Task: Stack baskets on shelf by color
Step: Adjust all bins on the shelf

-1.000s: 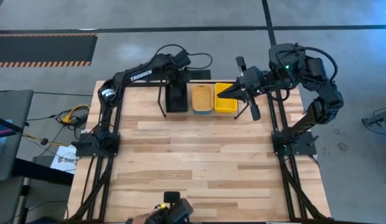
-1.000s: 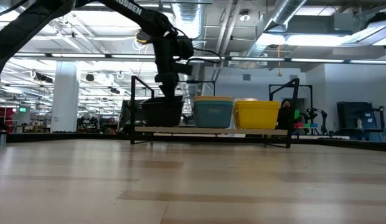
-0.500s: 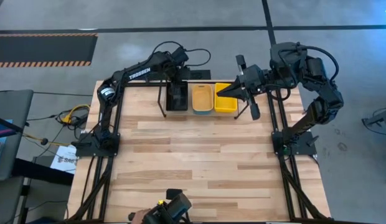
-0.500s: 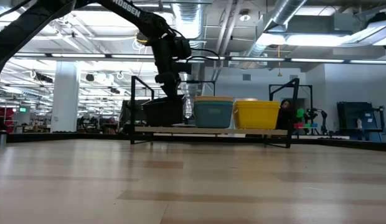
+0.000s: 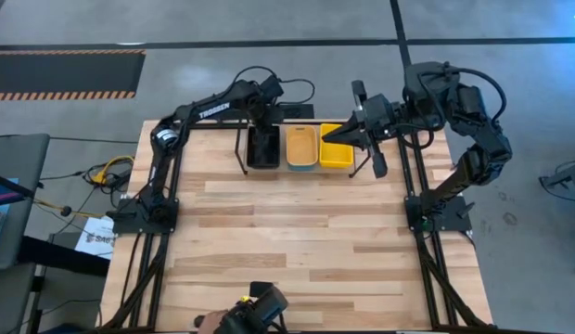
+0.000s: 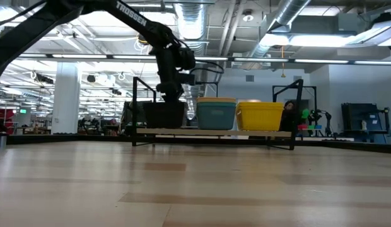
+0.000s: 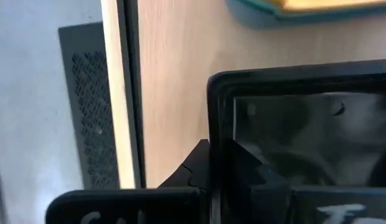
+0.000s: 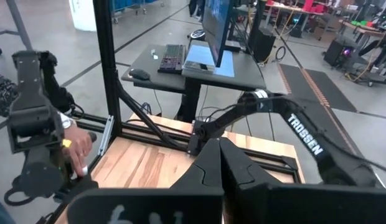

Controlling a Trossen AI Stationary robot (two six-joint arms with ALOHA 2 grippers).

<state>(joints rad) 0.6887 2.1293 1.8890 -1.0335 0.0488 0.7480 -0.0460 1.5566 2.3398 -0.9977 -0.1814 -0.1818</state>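
1. High view, shelf [image 5: 243, 153]: we count three stacks side by side on it at the far edge of the wooden table [image 5: 297, 241]. They are the black baskets [image 5: 262, 148] on the left, a teal-green basket [image 5: 300, 148] with an orange or yellow one nested on top in the middle, and the yellow baskets [image 5: 336, 153] on the right.
2. Left gripper [image 5: 266, 109]: above the far end of the black stack, fingers closed. In the left wrist view the black basket's rim runs between the fingertips and appears pinched.
3. Right gripper [image 5: 336, 137]: over the yellow stack, fingers pressed together and holding nothing.
4. Step in hand, as we judge it: release of the last black basket, with sorting all but finished, since no loose baskets lie on the table.
5. Next move: we expect the left arm should lift straight clear of the rim, so as not to drag the stack, and both arms should retire.
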